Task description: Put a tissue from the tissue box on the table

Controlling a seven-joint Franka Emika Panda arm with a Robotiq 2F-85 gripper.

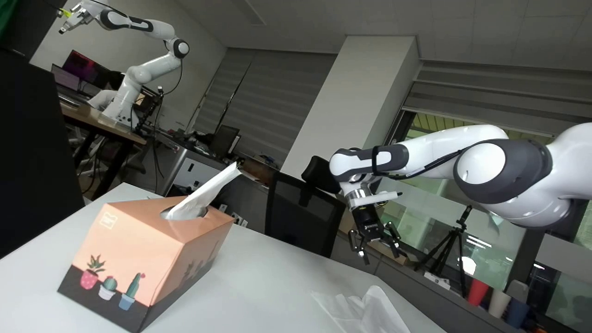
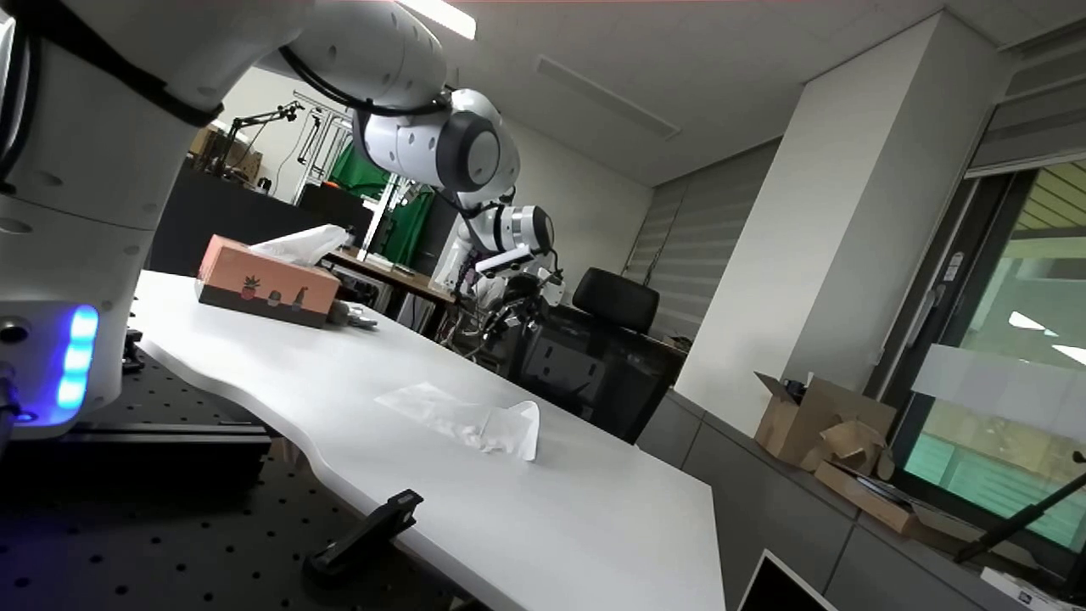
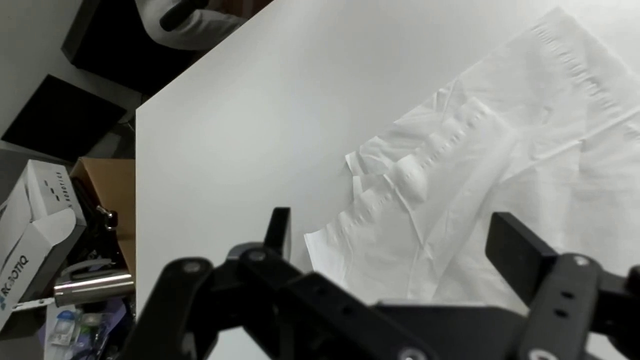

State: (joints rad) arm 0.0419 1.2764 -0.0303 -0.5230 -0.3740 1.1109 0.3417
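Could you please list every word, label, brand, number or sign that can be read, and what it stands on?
"ROBOTIQ": white packaging, wrist view.
"ROBOTICS": white packaging, higher up; small marks beside it are unreadable.
Too small or blurred to read: the logo on the tissue box, the window label, the screens.

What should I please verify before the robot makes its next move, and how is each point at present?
1. Gripper open, holding nothing: ok; its jaws stand wide apart in the wrist view.
2. White tissue lying on the table: ok; it shows in both exterior views, creased.
3. Gripper lifted off that tissue: ok; both exterior views show a gap.
4. Tissue box standing on its base: ok; another sheet sticks out of its top.
5. Only one sheet on the table: cannot tell; layers overlap in the wrist view.
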